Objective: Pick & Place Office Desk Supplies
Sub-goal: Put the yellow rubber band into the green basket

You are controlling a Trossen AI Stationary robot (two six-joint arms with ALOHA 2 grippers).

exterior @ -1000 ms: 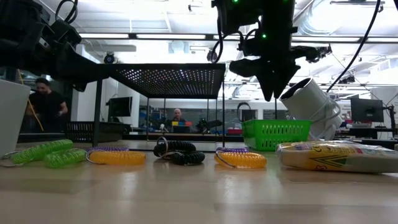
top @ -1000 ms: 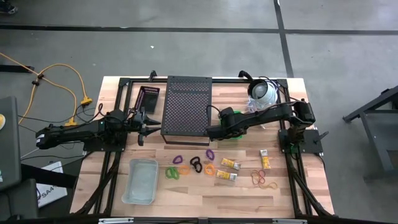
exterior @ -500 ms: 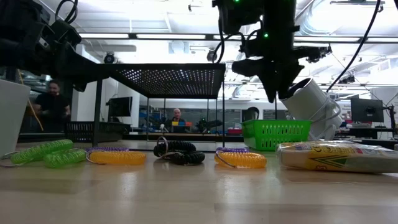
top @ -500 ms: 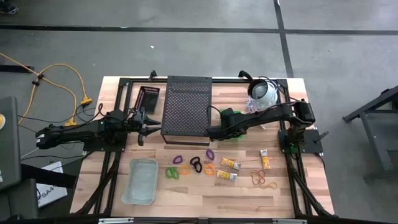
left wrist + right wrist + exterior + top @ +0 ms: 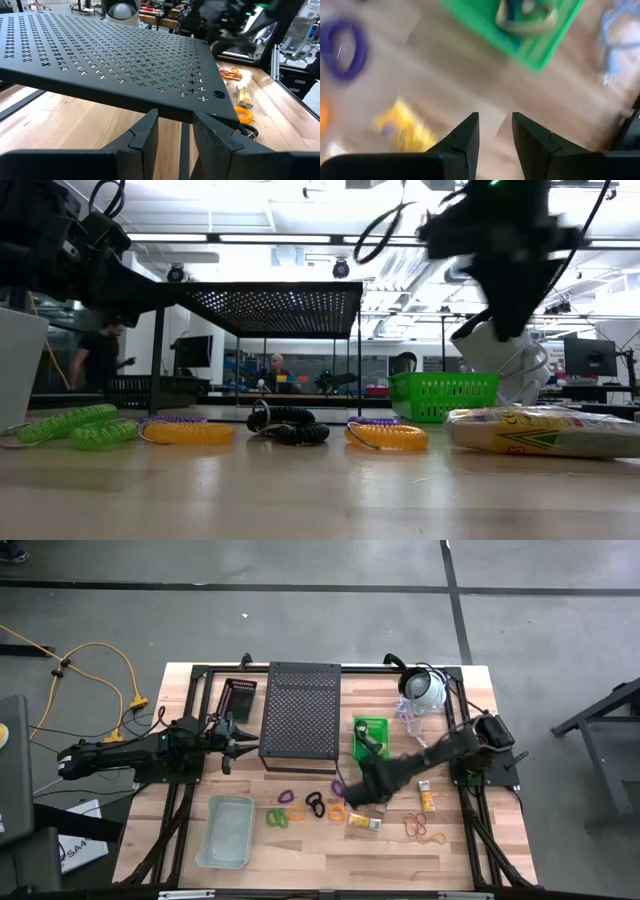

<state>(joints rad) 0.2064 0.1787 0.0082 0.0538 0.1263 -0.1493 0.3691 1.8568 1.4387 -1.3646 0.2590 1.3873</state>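
- Near edge: coiled loops (image 5: 308, 806) in green, orange, black and purple lie in a row, with yellow-and-white packets (image 5: 366, 813) and rubber bands (image 5: 421, 828) to their right.
- My right gripper (image 5: 352, 797), fingers apart and empty, now hangs over the packets; a second ago it was above the green basket (image 5: 371, 737).
- My left gripper (image 5: 240, 743), open, stays beside the black perforated shelf (image 5: 301, 710).
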